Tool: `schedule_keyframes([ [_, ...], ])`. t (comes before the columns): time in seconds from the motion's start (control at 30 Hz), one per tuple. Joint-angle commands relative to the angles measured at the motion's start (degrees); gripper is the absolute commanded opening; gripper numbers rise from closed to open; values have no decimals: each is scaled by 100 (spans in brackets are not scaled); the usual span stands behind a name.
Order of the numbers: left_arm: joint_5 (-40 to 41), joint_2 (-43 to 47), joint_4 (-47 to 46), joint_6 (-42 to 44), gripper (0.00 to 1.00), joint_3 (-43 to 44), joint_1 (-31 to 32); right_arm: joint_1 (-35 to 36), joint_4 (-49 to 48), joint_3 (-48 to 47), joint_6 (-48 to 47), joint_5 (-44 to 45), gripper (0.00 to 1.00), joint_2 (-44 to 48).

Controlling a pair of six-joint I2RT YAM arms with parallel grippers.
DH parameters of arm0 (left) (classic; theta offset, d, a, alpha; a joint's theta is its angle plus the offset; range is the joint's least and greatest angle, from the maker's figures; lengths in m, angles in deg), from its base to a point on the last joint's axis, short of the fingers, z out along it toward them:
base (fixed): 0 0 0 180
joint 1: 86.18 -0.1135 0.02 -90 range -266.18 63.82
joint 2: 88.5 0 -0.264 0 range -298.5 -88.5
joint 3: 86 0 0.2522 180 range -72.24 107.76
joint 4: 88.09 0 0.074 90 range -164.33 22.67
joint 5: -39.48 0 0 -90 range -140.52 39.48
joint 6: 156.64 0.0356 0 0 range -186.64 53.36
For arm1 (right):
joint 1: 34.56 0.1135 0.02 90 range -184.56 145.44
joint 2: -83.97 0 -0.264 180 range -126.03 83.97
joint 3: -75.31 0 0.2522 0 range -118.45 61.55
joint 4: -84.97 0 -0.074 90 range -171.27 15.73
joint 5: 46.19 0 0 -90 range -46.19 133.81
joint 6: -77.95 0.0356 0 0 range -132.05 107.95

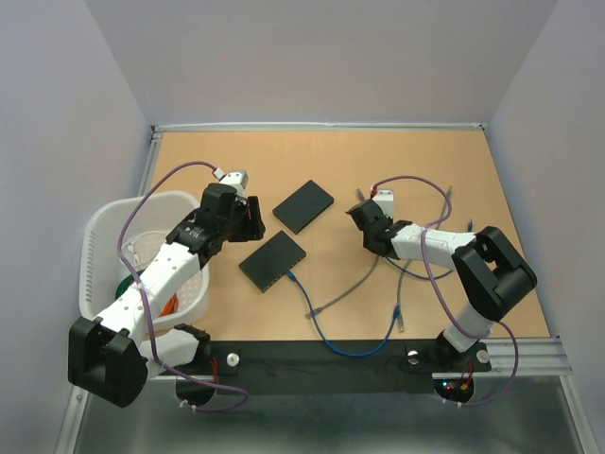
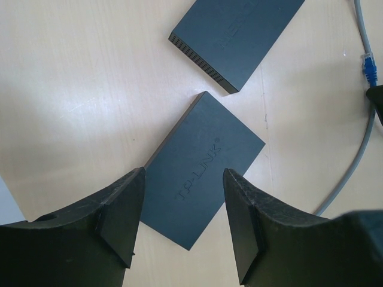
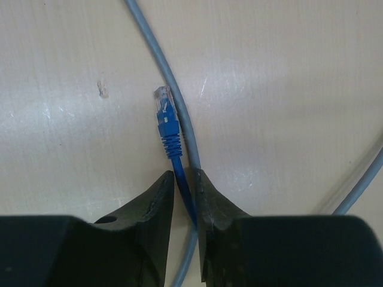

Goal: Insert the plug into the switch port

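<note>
Two flat black switches lie mid-table: a far one (image 1: 302, 205) (image 2: 236, 36) and a near one marked TP-LINK (image 1: 272, 261) (image 2: 203, 161). My left gripper (image 1: 251, 219) (image 2: 182, 215) is open and empty, hovering above the near switch's left end. My right gripper (image 1: 364, 218) (image 3: 185, 179) is shut on a blue cable (image 3: 179, 170) just behind its blue plug (image 3: 164, 116), low over the table right of the far switch. The plug also shows in the left wrist view (image 2: 369, 67). The switch ports are not visible.
A grey cable (image 3: 179, 101) (image 1: 350, 288) runs beside the held plug and touches the right finger. A blue cable (image 1: 350, 348) loops near the front edge. A white basket (image 1: 95, 236) stands at the left under my left arm.
</note>
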Motion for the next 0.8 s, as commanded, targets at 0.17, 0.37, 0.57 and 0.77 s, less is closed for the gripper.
schedule_keyframes([
  [0.17, 37, 18, -145, 62, 66, -28, 3, -55, -17, -18, 109, -156, 14, -97],
  [0.37, 178, 79, -110, 53, 66, -19, 3, -46, -17, 96, 126, -139, 0, 315],
  [0.57, 222, 281, -145, 62, 66, -37, 2, -55, -70, 131, -172, -761, 0, 1385],
  [0.77, -567, 711, -408, 123, 70, -133, -6, -46, -929, 763, -541, -4057, 0, 2608],
])
